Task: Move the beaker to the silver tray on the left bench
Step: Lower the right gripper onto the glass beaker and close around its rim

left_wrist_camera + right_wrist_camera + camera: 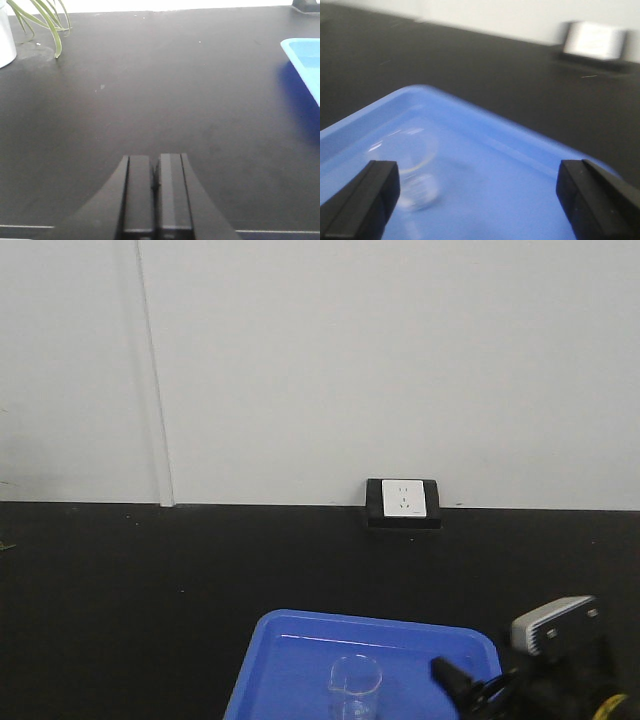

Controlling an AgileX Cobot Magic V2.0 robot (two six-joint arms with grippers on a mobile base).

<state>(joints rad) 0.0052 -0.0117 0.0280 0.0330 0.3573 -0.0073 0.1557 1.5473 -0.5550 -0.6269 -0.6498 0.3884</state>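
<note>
The beaker (355, 685) stands upright in the blue tray (290, 640) on our table (150, 570). Our right fingers (367, 197) are spread wide near it; our left fingers (140, 195) are pressed together.

Left gripper (156, 172): black fingers pressed together, pointing straight forward. Right gripper (477, 192): black fingers spread wide (one at each lower corner of its wrist view); right arm (555, 665) enters at lower right.
</note>
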